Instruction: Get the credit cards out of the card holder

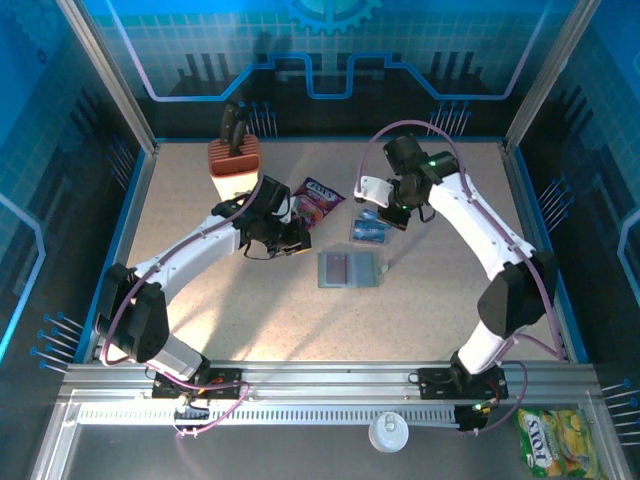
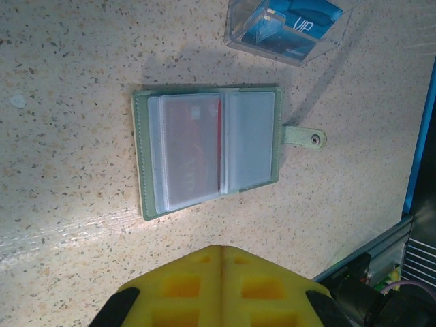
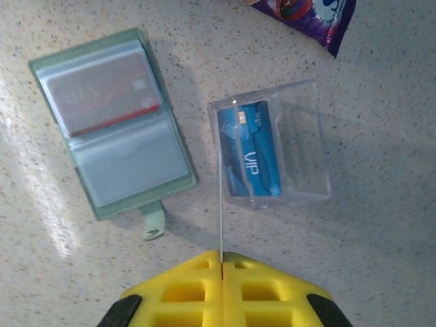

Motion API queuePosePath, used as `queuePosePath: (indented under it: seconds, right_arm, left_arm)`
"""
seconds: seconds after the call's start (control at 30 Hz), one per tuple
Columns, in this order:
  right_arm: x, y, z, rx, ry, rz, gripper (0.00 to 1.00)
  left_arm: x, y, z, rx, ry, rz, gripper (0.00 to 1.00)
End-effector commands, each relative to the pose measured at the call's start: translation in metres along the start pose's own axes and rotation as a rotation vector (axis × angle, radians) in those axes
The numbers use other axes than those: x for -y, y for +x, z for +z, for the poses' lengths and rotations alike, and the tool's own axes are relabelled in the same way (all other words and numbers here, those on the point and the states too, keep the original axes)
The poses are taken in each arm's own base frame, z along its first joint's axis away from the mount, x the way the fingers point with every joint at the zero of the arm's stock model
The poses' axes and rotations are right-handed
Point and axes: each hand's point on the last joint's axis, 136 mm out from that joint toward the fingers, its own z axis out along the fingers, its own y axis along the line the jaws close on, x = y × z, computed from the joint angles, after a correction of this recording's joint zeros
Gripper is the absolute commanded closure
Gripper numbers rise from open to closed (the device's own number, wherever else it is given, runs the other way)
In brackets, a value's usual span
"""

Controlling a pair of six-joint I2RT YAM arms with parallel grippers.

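Lying open on the worktop [image 1: 250, 310], the holder [image 2: 211, 153] has a red card [image 2: 191, 153] under its sleeve; left tool [image 2: 221, 251] and right tool [image 3: 221, 255] are clenched; a slipping pinch could drag the whole holder.

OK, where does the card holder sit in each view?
Top view: card holder lies open near the centre of the frame.
Left wrist: card holder mid-frame, strap tab pointing right.
Right wrist: card holder upper left, tab pointing down.
Shared landmark: the clear box with a blue card, close beside it in all three.
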Motion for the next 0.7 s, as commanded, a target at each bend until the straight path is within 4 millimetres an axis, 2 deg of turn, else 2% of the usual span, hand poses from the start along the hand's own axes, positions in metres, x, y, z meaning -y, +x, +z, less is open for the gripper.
queuePosePath:
  seconds: [0.0,0.1,0.23,0.37,0.5,0.67]
  right_arm:
    - [0.003,0.001,0.009,-0.076,-0.035,-0.121,1.0]
    - [0.012,-0.006,0.018,-0.078,-0.048,-0.122,1.0]
    - [0.015,-0.014,0.031,-0.066,-0.087,-0.121,1.0]
    - [0.019,-0.012,0.048,-0.091,-0.106,-0.114,1.0]
    - [0.022,-0.01,0.057,-0.089,-0.145,-0.063,1.0]
    - [0.025,-0.006,0.067,-0.104,-0.165,-0.036,1.0]
  left_arm:
    - [0.004,0.001,-0.002,-0.009,0.02,-0.005,0.98]
    - [0.005,-0.002,-0.001,-0.005,0.025,-0.017,0.98]
    - [0.01,-0.004,-0.003,0.004,0.04,-0.029,0.97]
    - [0.013,-0.004,-0.008,0.001,0.039,-0.039,0.97]
    - [0.019,-0.003,-0.015,0.016,0.06,-0.044,0.96]
    - [0.024,-0.008,-0.011,0.011,0.075,-0.041,0.95]
